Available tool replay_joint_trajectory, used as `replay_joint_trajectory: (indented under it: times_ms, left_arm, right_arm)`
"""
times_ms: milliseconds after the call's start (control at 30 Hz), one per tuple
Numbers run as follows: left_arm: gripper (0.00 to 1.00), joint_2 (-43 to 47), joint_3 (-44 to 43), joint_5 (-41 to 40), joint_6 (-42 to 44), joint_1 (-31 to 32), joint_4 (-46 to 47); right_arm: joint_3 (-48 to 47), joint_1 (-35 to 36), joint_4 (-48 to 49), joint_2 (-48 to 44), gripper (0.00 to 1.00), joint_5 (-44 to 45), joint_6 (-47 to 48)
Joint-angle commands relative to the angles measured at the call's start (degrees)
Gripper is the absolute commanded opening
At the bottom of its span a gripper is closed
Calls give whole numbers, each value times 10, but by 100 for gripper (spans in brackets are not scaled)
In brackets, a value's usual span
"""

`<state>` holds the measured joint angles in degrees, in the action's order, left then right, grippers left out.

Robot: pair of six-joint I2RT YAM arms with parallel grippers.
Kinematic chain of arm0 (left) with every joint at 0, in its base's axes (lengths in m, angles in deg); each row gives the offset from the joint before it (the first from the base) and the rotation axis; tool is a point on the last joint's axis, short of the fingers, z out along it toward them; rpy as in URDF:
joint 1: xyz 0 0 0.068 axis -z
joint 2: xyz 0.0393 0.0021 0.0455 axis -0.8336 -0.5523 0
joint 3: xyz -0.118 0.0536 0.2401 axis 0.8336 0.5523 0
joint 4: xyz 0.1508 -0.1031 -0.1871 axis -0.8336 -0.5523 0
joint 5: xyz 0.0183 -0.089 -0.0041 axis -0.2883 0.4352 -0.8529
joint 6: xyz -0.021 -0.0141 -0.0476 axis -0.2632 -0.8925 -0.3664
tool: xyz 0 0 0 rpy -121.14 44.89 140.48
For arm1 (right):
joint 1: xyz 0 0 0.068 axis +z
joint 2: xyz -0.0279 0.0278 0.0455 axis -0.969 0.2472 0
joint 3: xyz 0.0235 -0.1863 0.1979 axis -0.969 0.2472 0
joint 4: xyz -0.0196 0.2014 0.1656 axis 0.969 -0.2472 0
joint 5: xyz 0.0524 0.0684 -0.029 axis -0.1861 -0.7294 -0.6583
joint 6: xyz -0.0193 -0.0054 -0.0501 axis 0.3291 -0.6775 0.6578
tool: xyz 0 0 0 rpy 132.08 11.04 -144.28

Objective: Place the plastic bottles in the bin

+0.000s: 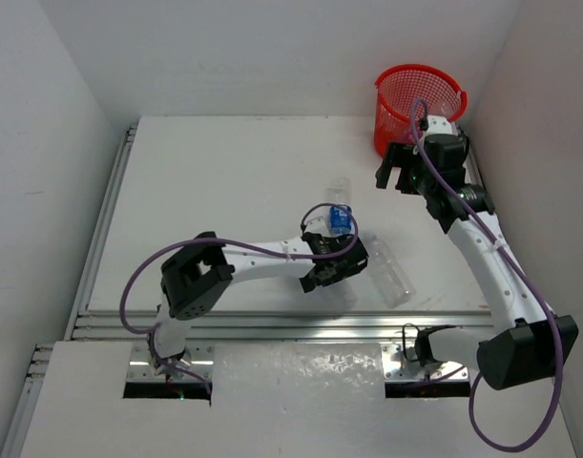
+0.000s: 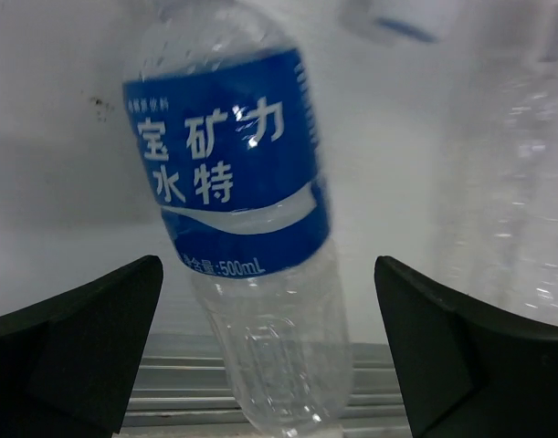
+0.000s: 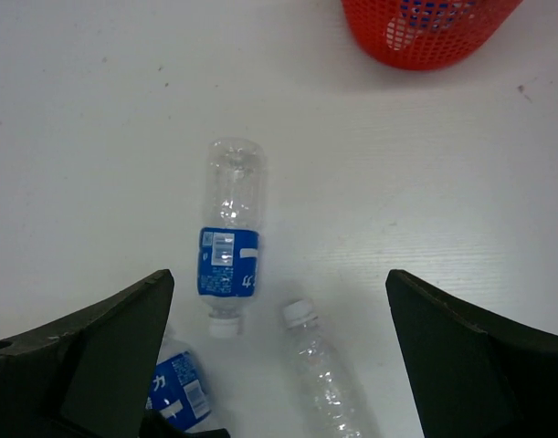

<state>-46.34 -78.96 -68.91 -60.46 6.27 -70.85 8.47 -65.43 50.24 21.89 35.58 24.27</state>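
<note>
White table (image 1: pixel 224 181): left gripper (image 2: pixel 269 274), jaws released, lines up on 1 clear blue-labelled plastic bottle (image 2: pixel 228 164) for grasping; right gripper (image 1: pixel 394 174), jaws released, hovers beside round red mesh bin (image 1: pixel 406 119), upper right.

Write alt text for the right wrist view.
Three bottles lie on a white table under the open right gripper: a blue-labelled bottle in the middle, a second blue-labelled bottle partly hidden by the finger at lower left, and a clear bottle beside it. The red bin is cut off at the top right.
</note>
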Motion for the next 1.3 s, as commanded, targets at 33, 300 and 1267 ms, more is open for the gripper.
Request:
replay_joint_trajectory:
  times_ms: [33, 300, 1267]
  left_arm:
    - [97, -31, -30, -8, -63, 26, -61]
    - [66, -25, 47, -58, -126, 25, -139]
    - [0, 601, 513, 355, 505, -165, 657]
  right_arm:
    - [6, 2, 23, -38, 99, -24, -12]
    - [37, 5, 41, -76, 99, -96, -27]
    - [156, 212, 501, 27, 99, -533, -208]
